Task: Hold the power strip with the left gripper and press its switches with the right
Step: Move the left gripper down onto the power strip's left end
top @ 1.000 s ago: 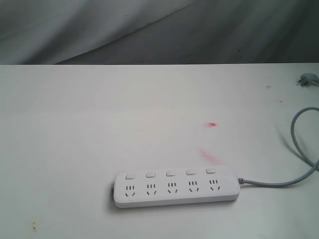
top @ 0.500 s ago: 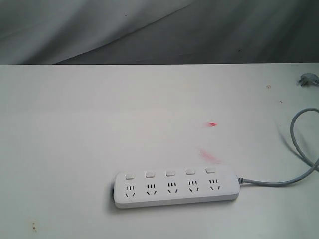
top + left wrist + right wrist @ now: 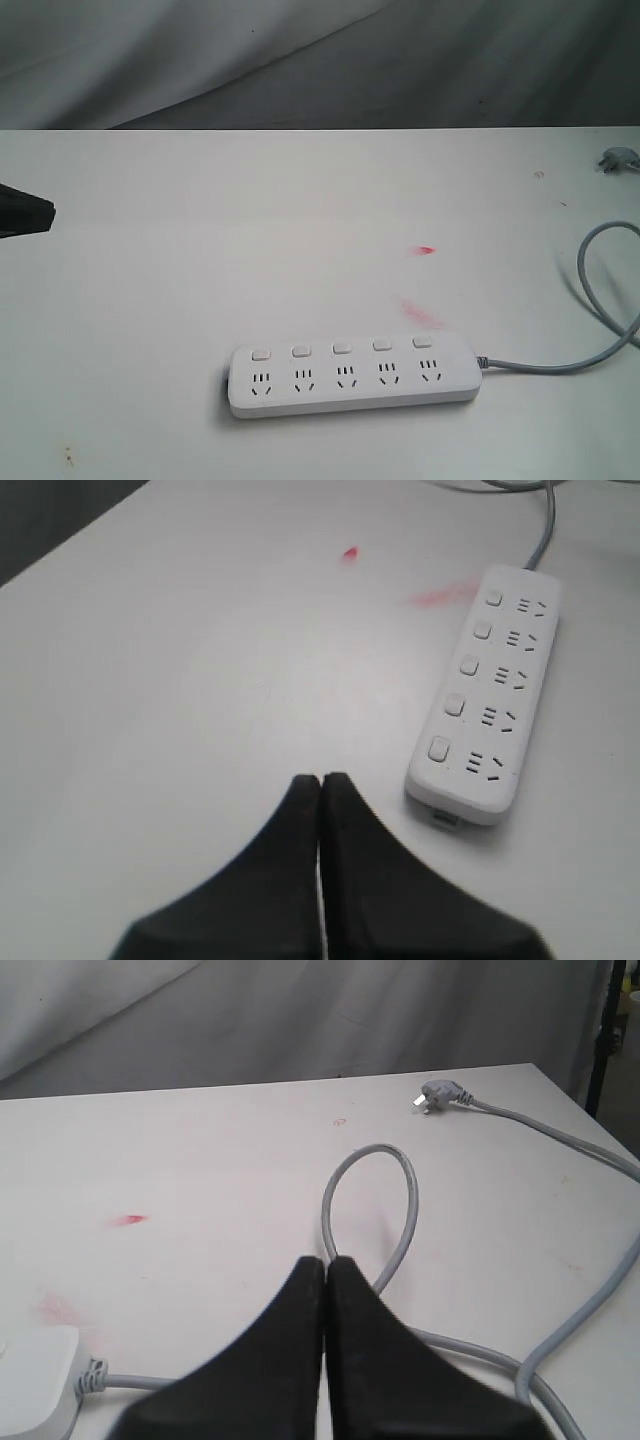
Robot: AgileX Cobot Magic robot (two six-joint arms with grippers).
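Observation:
The white power strip [image 3: 352, 378] lies flat on the table near the front, its five switches [image 3: 341, 349] in a row above the sockets, and its grey cord [image 3: 600, 300] loops off to the right. My left gripper [image 3: 48, 215] just pokes in at the exterior view's left edge, far from the strip. In the left wrist view the left gripper [image 3: 321, 780] is shut and empty, with the power strip [image 3: 484, 690] ahead to one side. My right gripper [image 3: 325, 1263] is shut and empty above the cord [image 3: 400, 1220]; only the corner of the power strip [image 3: 35, 1375] shows there.
The small grey plug [image 3: 616, 160] lies at the table's far right, with the same plug [image 3: 440, 1095] in the right wrist view. Red smears [image 3: 424, 250] mark the white table [image 3: 200, 250] behind the strip. A grey cloth backdrop [image 3: 300, 60] hangs behind the table.
The tip of my left gripper has come into the exterior view at the left edge. The cord's loop at the right has shifted slightly. The power strip has not moved.

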